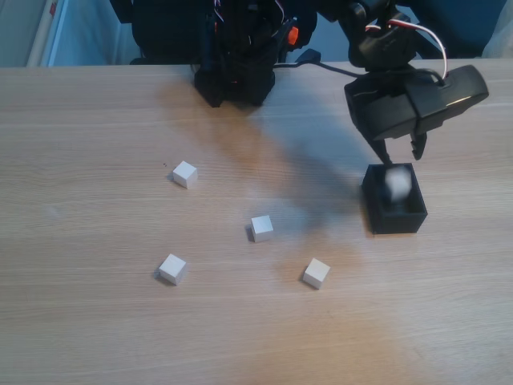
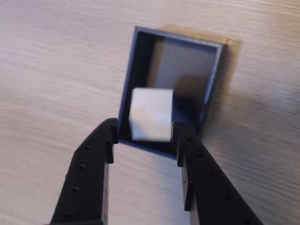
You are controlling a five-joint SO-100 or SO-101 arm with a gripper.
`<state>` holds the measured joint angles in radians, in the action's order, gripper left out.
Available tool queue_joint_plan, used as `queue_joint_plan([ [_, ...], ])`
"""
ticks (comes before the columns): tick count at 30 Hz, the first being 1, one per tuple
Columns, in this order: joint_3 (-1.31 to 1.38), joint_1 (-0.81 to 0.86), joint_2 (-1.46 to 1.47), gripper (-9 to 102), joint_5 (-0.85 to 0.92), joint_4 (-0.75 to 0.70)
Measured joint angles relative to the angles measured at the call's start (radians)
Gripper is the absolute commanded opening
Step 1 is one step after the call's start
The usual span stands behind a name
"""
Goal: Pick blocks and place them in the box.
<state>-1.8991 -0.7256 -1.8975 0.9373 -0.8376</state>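
The black box [image 1: 398, 223] stands at the right of the table in the fixed view. My gripper [image 1: 401, 156] hangs just above it, jaws open. A white block [image 1: 397, 183] shows blurred in the box's mouth, below the fingertips. In the wrist view the same block [image 2: 151, 115] lies over the near part of the box [image 2: 187, 65], just beyond my gripper [image 2: 144, 129], with a small gap to the left finger [image 2: 101, 154]. Several more white blocks lie loose on the table, among them one at the left [image 1: 185, 173], one in the middle [image 1: 261, 228] and one at the front [image 1: 317, 273].
The arm's black base [image 1: 236, 72] with its cables stands at the table's far edge. Another white block [image 1: 172, 269] lies at the front left. Bare wooden tabletop surrounds the box on all sides.
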Motion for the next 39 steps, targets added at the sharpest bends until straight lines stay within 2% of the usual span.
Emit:
queue_joint_plan([
  [4,0.000,-0.002,0.000,10,0.005,-0.003],
  [10,-0.072,0.071,-0.075,7,0.014,-0.086],
  [19,-0.489,0.321,-0.482,11,0.273,-0.156],
  [24,-0.591,0.417,-0.638,12,0.425,-0.267],
  [27,-0.632,0.457,-0.698,13,0.503,-0.270],
  [31,-0.687,0.520,-0.718,13,0.586,-0.183],
  [39,-0.759,0.603,-0.606,13,0.676,0.112],
])
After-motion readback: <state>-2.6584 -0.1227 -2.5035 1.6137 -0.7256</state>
